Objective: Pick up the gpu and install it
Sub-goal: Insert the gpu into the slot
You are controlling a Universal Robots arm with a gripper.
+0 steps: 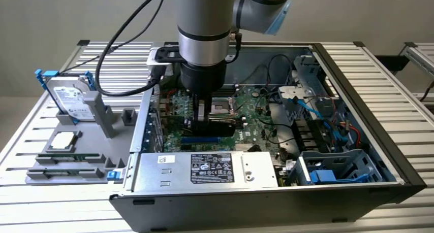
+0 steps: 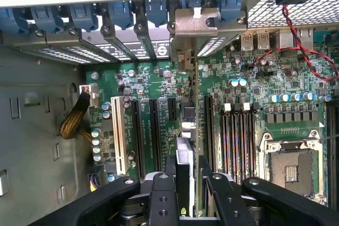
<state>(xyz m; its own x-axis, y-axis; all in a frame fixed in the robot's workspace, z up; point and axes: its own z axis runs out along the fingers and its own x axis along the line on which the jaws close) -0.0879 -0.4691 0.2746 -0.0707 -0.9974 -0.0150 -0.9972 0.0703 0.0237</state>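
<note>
In the exterior view the gpu [image 1: 222, 124], a flat card with a black face, stands on edge low over the green motherboard [image 1: 254, 116] inside the open computer case [image 1: 379, 157]. My gripper [image 1: 202, 117] reaches straight down into the case and is shut on the card. The wrist view shows the gpu [image 2: 184, 149] edge-on between the two black fingers [image 2: 165, 183]. Its silver end bracket [image 2: 195, 25] sits against the row of rear slot openings. The gripper [image 2: 187, 162] clamps the card from both sides. Whether the card's edge sits in a slot is hidden.
A grey holder [image 1: 74, 141] outside the case, at the exterior view's left, carries a hard drive in a blue frame [image 1: 68, 98], a chip [image 1: 64, 140] and memory sticks [image 1: 68, 159]. Inside are the power supply [image 1: 203, 169], a drive cage [image 1: 339, 167], the CPU socket [image 2: 288, 170] and red-black wires [image 2: 302, 46].
</note>
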